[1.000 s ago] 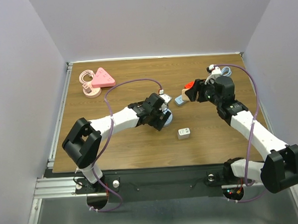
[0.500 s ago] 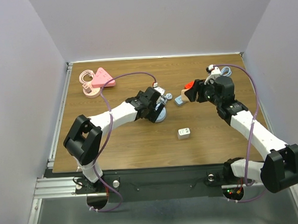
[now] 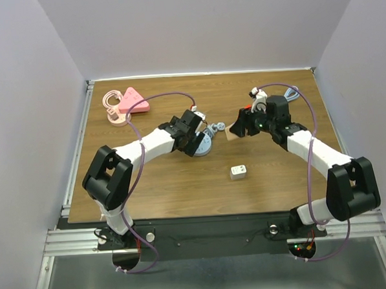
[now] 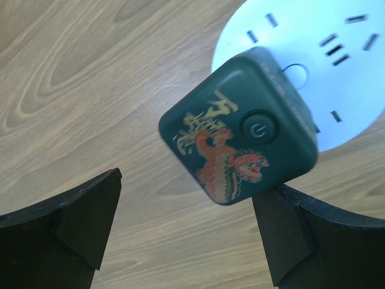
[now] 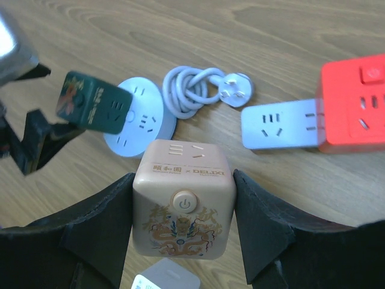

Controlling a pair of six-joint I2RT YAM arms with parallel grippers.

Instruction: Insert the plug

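Observation:
A dark green cube plug (image 4: 237, 141) with a power button stands tilted in the round white socket hub (image 4: 301, 54). My left gripper (image 4: 189, 198) is open around its lower end; the right finger (image 4: 307, 235) is at the cube's corner and the left finger (image 4: 66, 223) is well apart. In the top view the left gripper (image 3: 194, 138) sits over the hub (image 3: 208, 144). My right gripper (image 5: 183, 180) is shut on a beige cube plug (image 5: 183, 205) with a dragon print, held above the table to the right of the hub (image 5: 141, 123); it also shows in the top view (image 3: 235, 130).
A coiled white cable with a plug (image 5: 201, 87) lies behind the hub. A flat white strip (image 5: 280, 126) and a red cube (image 5: 355, 102) lie to the right. A small grey-white adapter (image 3: 238, 172) sits in front. A pink strip (image 3: 134, 100) lies far left.
My left gripper and the round hub have shifted up and left. My right gripper has carried the beige cube left, closer to the hub.

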